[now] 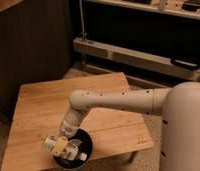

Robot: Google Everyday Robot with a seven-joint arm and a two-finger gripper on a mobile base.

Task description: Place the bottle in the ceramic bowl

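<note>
Low, tool (60, 147) over ceramic bowl (85, 145) on wooden table (40, 107) beside dark shelving (143, 55)

I see the gripper (60, 146) low over a wooden table (43, 107); behind it, dark wall panels (33, 40), a low shelf rail (138, 57), speckled floor (152, 127).

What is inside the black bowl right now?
The gripper hangs over the round glossy black ceramic bowl, covering most of its inside. Whether the small white bottle lies there is hidden.

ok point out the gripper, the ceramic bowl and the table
gripper (60, 146), camera view, between its fingertips, over the bowl
ceramic bowl (88, 141), camera view, right rim
table (43, 102), camera view, bare wooden top
</note>
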